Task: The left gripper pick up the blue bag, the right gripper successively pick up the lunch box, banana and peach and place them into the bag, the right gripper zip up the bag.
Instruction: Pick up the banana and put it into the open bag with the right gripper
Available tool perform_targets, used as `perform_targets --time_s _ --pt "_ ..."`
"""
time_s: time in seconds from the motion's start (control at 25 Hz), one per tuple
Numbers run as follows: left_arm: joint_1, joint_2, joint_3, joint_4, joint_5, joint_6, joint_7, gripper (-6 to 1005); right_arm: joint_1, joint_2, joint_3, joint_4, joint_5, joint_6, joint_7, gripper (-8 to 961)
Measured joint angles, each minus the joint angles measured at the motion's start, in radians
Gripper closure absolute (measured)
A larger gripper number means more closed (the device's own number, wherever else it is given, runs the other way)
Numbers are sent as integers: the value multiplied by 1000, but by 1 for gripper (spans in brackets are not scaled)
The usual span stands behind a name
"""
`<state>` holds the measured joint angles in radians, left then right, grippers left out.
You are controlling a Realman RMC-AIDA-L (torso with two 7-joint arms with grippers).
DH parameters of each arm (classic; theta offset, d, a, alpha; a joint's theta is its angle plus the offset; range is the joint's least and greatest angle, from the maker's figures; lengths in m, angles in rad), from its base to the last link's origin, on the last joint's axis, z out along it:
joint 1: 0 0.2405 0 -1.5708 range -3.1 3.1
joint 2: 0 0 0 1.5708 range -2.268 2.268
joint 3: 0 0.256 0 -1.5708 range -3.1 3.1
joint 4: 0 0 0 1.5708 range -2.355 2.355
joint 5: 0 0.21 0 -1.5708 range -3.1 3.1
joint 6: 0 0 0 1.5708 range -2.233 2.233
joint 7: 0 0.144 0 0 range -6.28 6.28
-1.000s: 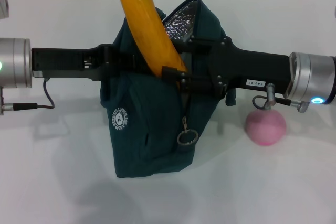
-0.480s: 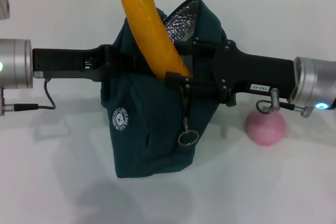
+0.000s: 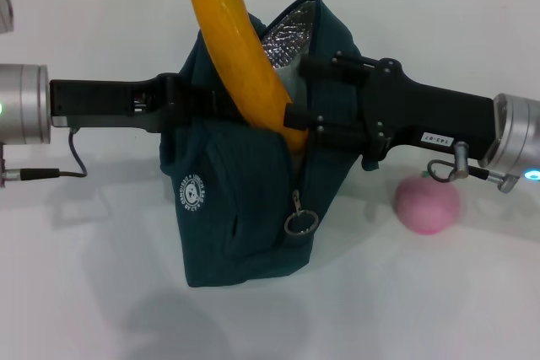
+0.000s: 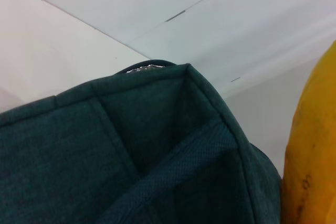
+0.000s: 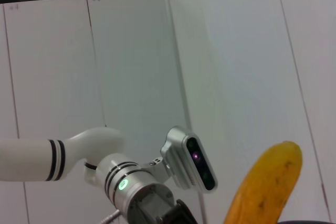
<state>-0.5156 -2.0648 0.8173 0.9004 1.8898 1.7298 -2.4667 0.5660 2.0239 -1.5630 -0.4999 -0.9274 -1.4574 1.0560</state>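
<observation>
The left gripper point(image 3: 201, 107) reaches in level from the worktop's left edge, clamped on the blue bag point(image 3: 245, 208), which stands mid-worktop. The right gripper point(image 3: 297, 117) stretches from the right edge, pinching the banana point(image 3: 236, 48) steeply upright, its lower end inside the bag's mouth. The peach point(image 3: 427, 203) lies beside the bag.

woven cloth blue bag point(image 3: 245, 208), seemingly foil lining point(image 3: 287, 35)
</observation>
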Motion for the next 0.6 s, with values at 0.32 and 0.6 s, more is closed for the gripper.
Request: perform_targets --time_s 0.32,0.6 --pt "-1 0 0 0 0 1 0 964 -5 -4 3 -5 1 37 -2 253" --pt "-3 0 -2 0 0 0 0 964 -1 -4 -6 -5 -7 93 -4 255"
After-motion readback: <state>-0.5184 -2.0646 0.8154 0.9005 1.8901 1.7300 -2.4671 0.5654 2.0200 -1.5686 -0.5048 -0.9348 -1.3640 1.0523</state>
